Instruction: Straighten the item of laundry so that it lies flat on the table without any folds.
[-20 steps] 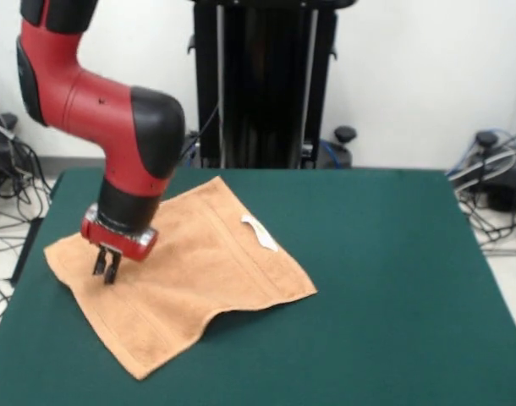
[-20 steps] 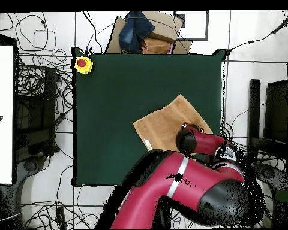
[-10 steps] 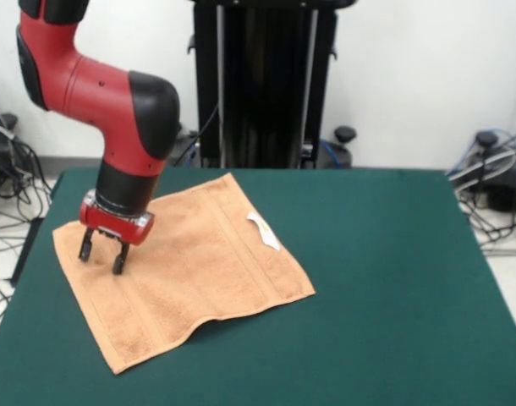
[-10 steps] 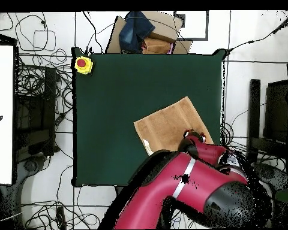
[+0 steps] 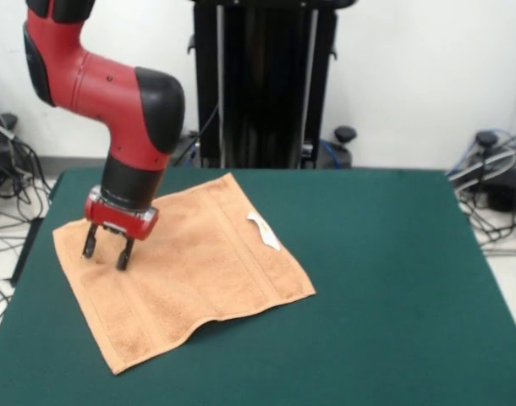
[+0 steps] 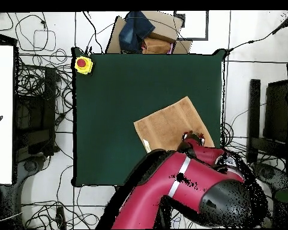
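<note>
The towel (image 5: 178, 266) is a light orange-tan terry square with a nubby pile and flatter woven bands near its edges, lying spread on the dark green, felt-like tabletop (image 5: 385, 288) toward its left side in the front view. Most of it lies flat, but its near edge lifts in a soft wave that casts a shadow. A small white tag (image 5: 263, 231) sits near its right edge; no writing on it can be read. The end effector (image 5: 106, 251) hangs over the towel's left corner with its 2 dark fingers (image 5: 122, 256) spread apart, gripping nothing. A yellow box with a red button (image 6: 83, 64) sits at a tabletop corner in the overhead view, and cables trail on the floor around.
</note>
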### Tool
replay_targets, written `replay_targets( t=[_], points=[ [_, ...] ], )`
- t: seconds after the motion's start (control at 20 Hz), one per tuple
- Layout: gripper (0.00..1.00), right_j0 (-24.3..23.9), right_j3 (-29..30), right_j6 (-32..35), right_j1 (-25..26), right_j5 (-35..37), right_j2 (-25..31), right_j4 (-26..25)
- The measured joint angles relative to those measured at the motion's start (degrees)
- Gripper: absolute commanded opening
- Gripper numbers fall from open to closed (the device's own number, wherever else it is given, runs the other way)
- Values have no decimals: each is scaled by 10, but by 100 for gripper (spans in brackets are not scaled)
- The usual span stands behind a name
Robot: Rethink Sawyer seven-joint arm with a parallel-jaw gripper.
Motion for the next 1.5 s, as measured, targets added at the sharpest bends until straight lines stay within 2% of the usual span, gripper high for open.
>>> replay_targets(
  t=[0.4, 0.5, 0.8, 1.15, 1.5],
  points=[
    [100, -16, 104, 0, -77, 13, 31, -51],
    [100, -35, 162, 0, -127, 40, 58, -68],
    [100, -65, 223, 0, -184, 82, 84, -91],
    [100, -105, 238, 0, -199, 85, 103, -130],
    [100, -164, 237, 0, -172, 85, 131, -164]
  ],
)
